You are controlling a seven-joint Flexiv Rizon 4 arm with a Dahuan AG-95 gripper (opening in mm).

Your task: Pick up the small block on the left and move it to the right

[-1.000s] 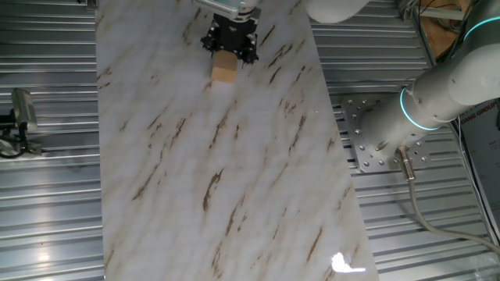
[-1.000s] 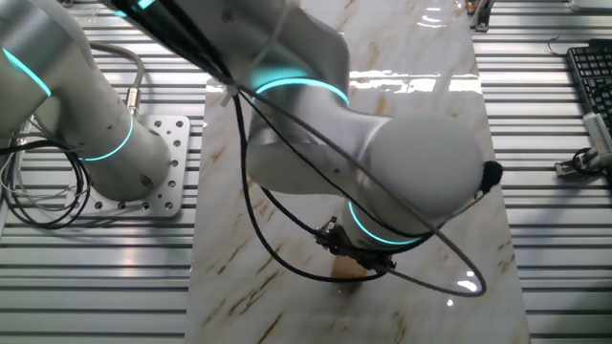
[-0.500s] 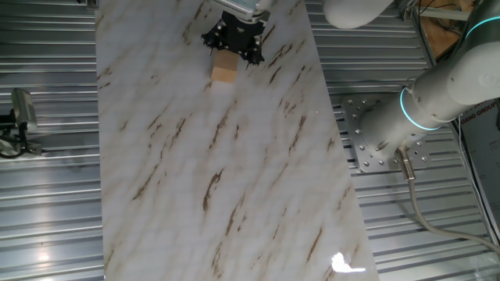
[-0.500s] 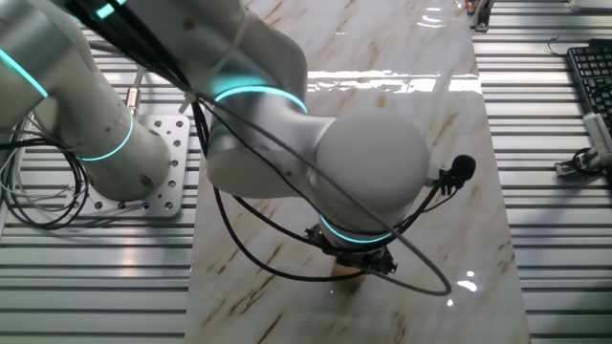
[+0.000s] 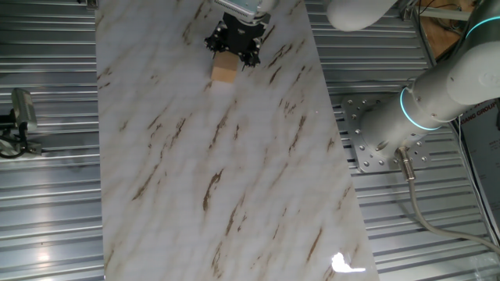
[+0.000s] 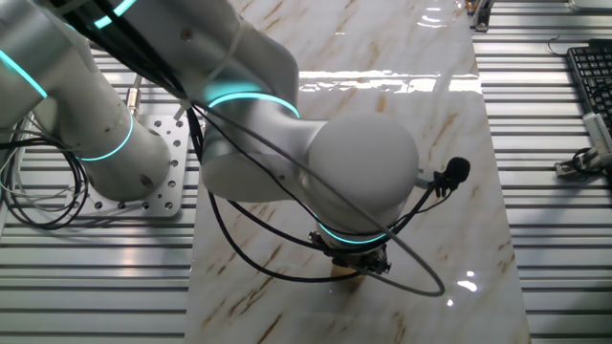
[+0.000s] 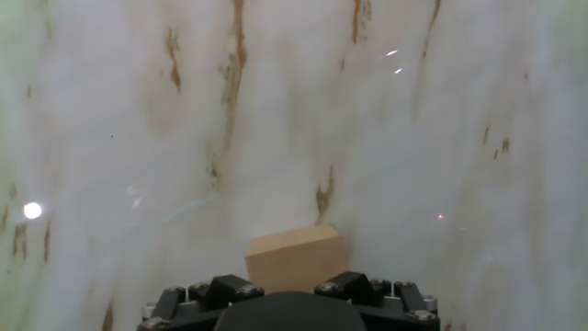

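Risk first: gripper [image 5: 234, 45] sits right at the far end of the block [image 5: 224, 69], not clearly straddling it. If it goes down off-centre, a finger could land on the top face or nudge the block along the marble table [image 5: 234, 195] instead of bracketing it. Block is small and light, prob slides easily on the glossy top. Judgement only, nothing like that seen yet.

Second risk: the arm's big wrist joint [image 6: 359, 182] hangs over the block in the other fixed view, so only a sliver of tan shows under the wrist there. Poor check on alignment from that side.

Block [image 7: 296, 257] position: flat on the table, upright, at the near edge of the hand view just in front of the gripper body [image 7: 289, 303]. In one fixed view it lies just below the gripper, touching or nearly so, can't separate the two.

Tool state: fingers seen spread apart in the hand view, so the gripper is well open. Nothing seen held. Block looks to rest on the table, not lifted. Step in hand, as I read it: lining up for the grasp, pick not yet made
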